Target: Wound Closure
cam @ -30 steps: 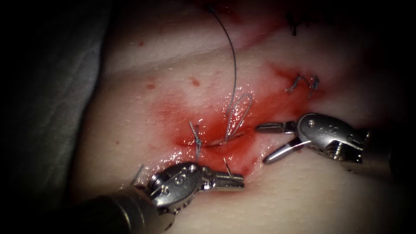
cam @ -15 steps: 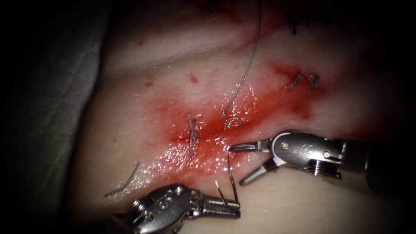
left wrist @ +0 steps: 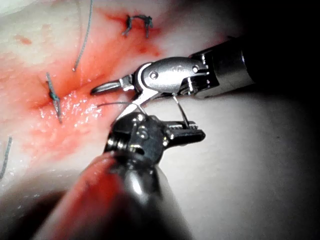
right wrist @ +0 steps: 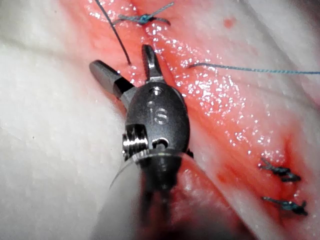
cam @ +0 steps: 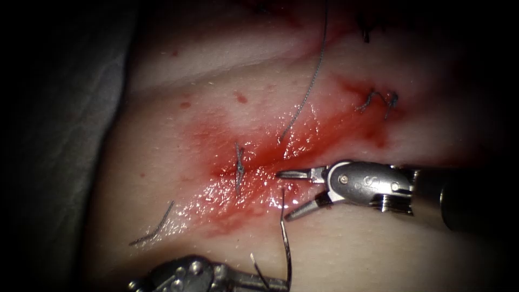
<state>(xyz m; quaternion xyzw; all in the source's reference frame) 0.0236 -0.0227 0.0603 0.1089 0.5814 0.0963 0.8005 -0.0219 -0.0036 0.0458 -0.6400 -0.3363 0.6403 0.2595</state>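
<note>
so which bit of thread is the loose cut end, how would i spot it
Start at the red fluid over the cut in the tissue, then look down and left to the pale skin. The loose cut end of thread lies there flat and alone, a short curved strand, unlike the knotted stitch standing across the cut.

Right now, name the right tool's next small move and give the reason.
Probably close the right tool on the thread: its jaws stand open and empty by where that strand leaves the cut, and the left tool grips the curved needle.
</note>
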